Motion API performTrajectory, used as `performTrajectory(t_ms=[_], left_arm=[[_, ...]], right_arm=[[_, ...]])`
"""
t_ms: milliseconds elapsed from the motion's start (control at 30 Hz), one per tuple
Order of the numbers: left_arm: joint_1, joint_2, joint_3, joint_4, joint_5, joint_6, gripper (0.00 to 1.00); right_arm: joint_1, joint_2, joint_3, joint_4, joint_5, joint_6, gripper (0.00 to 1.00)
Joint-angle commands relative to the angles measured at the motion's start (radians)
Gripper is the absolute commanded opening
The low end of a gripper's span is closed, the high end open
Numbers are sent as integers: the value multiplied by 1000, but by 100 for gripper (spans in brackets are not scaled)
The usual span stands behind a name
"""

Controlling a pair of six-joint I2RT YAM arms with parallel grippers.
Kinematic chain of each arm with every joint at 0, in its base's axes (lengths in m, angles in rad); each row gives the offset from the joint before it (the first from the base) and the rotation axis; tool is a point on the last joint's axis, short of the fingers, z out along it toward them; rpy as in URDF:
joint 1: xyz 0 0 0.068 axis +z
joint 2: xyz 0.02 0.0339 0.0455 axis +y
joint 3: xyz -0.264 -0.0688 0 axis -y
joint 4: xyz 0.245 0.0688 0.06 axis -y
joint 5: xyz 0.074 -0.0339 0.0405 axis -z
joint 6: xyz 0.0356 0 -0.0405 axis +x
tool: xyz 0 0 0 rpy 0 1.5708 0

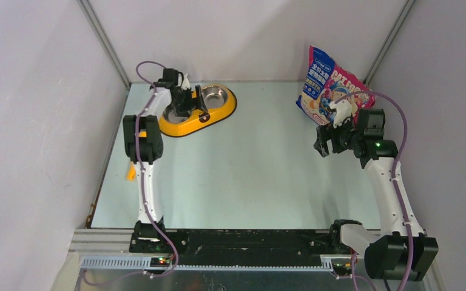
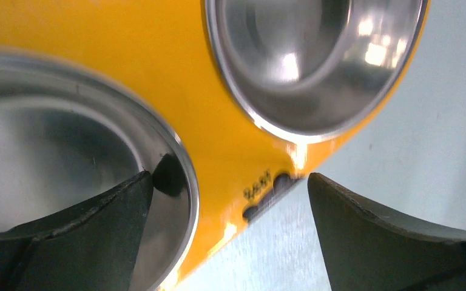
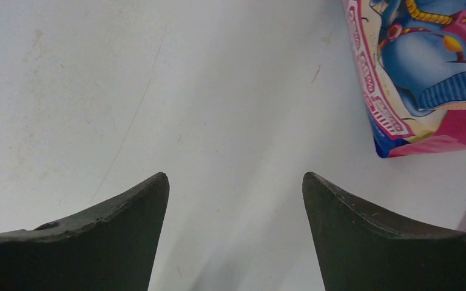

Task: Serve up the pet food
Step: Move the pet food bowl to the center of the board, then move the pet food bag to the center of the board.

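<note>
Left end effector (image 2: 230,182) released, empty, over the yellow double feeder (image 2: 127,42) rim. Right end effector (image 3: 235,179) released, empty, above table (image 3: 158,91), just beside standing pet food pouch (image 1: 324,85), far right.

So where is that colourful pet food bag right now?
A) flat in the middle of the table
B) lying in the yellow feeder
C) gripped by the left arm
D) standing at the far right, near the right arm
D: the pouch stands upright at the far right, and the right gripper beside it is open, with nothing between its fingers.
</note>
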Motion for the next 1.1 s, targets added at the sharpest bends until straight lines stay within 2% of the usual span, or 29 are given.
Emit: performTrajectory(t_ms=[0, 100, 267, 433, 533, 633, 733, 900, 1067], left_arm=[[-5, -247, -136, -19, 103, 65, 100], [2, -446, -245, -41, 162, 143, 100], [14, -758, -510, -107, 205, 335, 100], [15, -972, -757, -121, 205, 501, 100], [15, -1064, -885, -109, 179, 537, 100], [12, -1098, -951, -64, 162, 547, 100], [13, -1078, -937, -26, 114, 515, 100], [16, -1006, -880, 31, 32, 463, 100], [-13, -878, -737, -6, 70, 431, 100]], right_arm=[[41, -61, 2, 64, 98, -19, 84], [103, -106, 28, 86, 204, -52, 85], [110, -138, 113, 124, 343, -68, 86], [46, -176, 130, 173, 333, -46, 86], [19, -183, 131, 202, 292, -16, 86], [10, -193, 121, 205, 274, 20, 85], [-10, -255, 44, 237, 234, 31, 85], [-21, -303, -15, 209, 130, 16, 85], [-44, -359, -28, 216, 114, 17, 85]])
